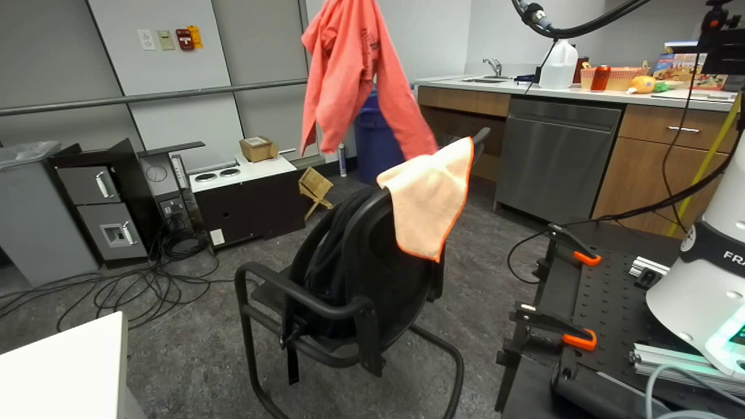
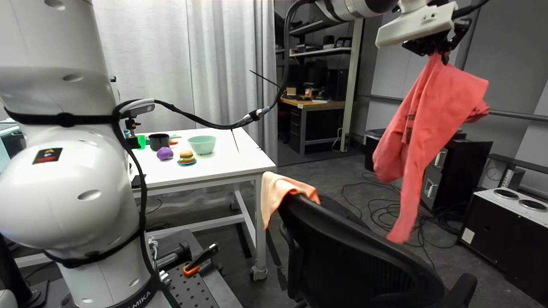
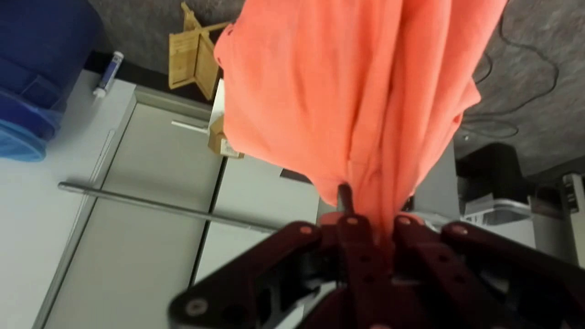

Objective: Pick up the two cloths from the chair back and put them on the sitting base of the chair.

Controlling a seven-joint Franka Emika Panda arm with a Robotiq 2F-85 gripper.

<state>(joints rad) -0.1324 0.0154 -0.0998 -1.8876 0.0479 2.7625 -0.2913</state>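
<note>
One chair back [image 2: 342, 254], one seat [image 1: 269, 297], coral cloth [image 2: 432, 113] midair, peach cloth [image 1: 430, 201] over the chair back.
Liable to snag on the chair back or miss the seat, from swinging loose. Limp, creased, dark-printed in coral; flat, orange-edged in peach. Pinched fast at the coral's top by the claw [image 3: 377, 224].

In an exterior view the white arm [image 2: 81, 184] stands near on the left and reaches high toward the far right, where, beyond the wrist [image 2: 359, 8], the gripper [image 2: 439, 53] points down, jaws clamped in a grip (the wrist view shows the fingers [image 3: 354, 228] close together). The arm's base [image 1: 695, 285] appears on the right in an exterior view.
</note>
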